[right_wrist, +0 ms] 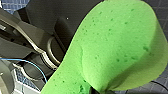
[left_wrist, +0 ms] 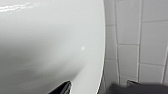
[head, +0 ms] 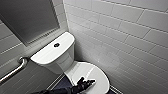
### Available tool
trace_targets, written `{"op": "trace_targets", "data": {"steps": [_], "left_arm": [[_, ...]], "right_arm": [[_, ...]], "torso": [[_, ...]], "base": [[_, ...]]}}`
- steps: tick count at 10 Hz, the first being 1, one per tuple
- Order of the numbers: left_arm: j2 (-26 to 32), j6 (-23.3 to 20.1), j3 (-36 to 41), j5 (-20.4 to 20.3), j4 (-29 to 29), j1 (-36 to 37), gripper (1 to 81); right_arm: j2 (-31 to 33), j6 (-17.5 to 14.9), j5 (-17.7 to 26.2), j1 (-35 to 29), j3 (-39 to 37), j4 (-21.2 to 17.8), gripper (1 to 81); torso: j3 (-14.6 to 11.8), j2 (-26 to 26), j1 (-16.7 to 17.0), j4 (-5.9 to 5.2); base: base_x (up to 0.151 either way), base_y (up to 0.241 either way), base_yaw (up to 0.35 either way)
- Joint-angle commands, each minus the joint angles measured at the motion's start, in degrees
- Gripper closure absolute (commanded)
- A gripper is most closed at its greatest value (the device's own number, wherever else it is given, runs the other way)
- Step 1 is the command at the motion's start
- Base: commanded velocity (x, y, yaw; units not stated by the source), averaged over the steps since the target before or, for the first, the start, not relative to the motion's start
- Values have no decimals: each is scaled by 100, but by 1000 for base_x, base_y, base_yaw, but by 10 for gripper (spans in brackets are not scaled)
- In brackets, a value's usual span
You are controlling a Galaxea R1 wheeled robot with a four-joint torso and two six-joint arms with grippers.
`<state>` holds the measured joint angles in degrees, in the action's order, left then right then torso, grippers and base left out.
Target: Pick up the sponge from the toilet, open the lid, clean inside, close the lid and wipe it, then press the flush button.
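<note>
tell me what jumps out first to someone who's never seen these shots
The bright green sponge looms large in the right wrist view, creased as if pinched. In the head view, the white toilet stands in a tiled corner with its lid down and a dark flush button on the tank top. The black left gripper is over the lid's front.

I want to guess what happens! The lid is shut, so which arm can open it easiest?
The left arm, probably. Its jaws are open right at the closed lid, while the right jaws are pinching the sponge.
</note>
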<state>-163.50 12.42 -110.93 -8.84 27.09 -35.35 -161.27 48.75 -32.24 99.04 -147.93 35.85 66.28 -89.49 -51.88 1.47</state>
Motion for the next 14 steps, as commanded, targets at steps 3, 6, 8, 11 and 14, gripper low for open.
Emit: {"op": "trace_targets", "data": {"steps": [3,6,8,11,14], "left_arm": [[316,-21,886,321,-107,437,10],[827,-91,1583,348,-124,16,10],[977,-82,1742,365,-370,-389,10],[845,-82,1330,392,-398,-644,10],[151,-65,108,726,-336,-566,10]], "right_arm": [[92,12,280,227,29,168,811],[75,12,280,201,29,176,811],[75,20,280,183,29,168,811],[48,12,341,112,29,168,811],[48,12,403,77,29,168,811]], "torso": [[0,0,0,2],[0,0,0,0],[0,0,0,2],[0,0,0,0],[0,0,0,2]], "base": [[0,0,0],[0,0,0],[0,0,0],[0,0,0],[0,0,0]]}}
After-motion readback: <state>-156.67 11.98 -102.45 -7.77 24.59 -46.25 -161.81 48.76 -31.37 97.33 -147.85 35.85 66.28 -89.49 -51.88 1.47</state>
